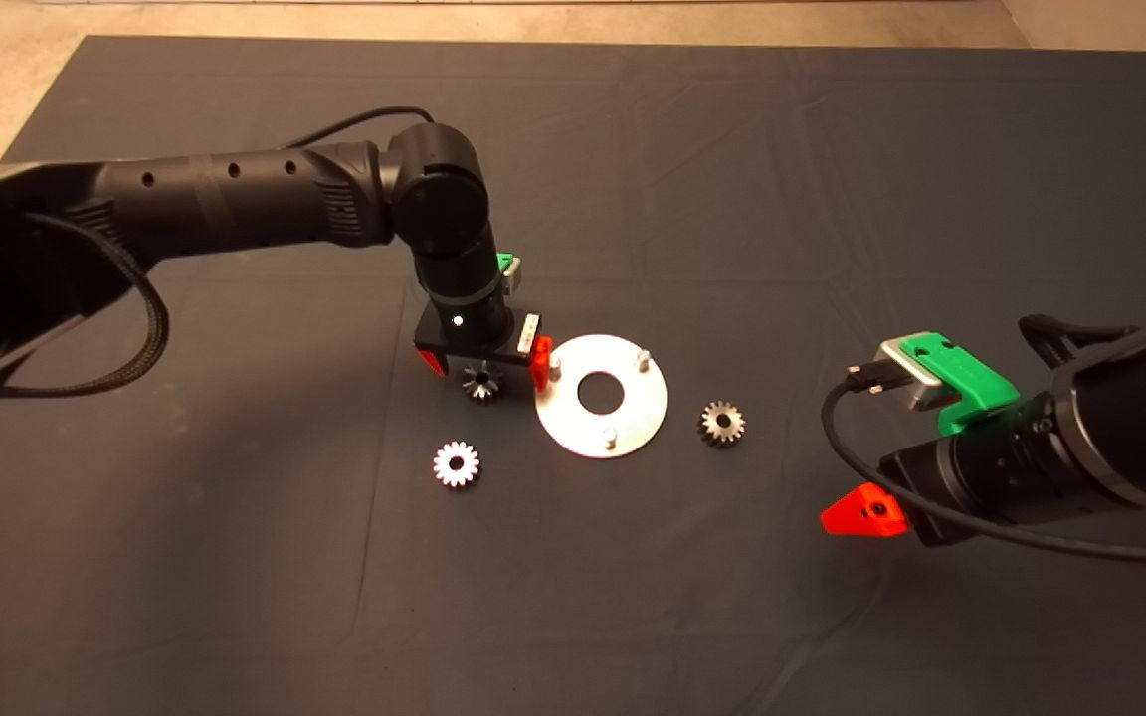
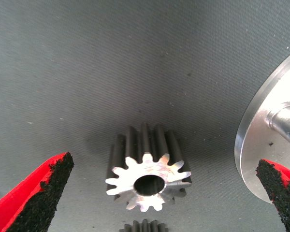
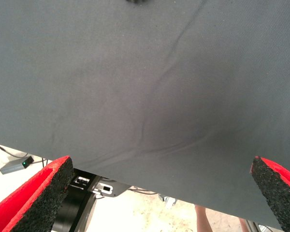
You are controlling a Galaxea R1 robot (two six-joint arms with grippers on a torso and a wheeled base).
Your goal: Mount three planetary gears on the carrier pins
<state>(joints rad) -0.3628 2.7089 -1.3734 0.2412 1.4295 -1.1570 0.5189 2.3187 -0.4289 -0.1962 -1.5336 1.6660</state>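
Dark matting covered the desk (image 1: 832, 149), and near the middle of the head view we saw the silver disc (image 1: 633, 423) lying flat with its three carrier pins (image 1: 644, 357) standing bare. Our left gripper (image 1: 485, 369) hung just left of the disc, fingers (image 2: 36, 193) spread wide around one gear (image 1: 481, 382), not touching it. We judged the risk plain: the far finger sat at the disc's rim, so closing could nudge the disc or catch a pin, and a pinch on the teeth might tip the gear. That gear looked silvery-grey, toothed, with a clean centre hole, face up on the mat. A second gear (image 1: 456, 463) lay below and left of it, and a third gear (image 1: 721, 424) lay right of the disc. Our right gripper (image 1: 857, 514) waited at the lower right, fingers spread over bare mat.
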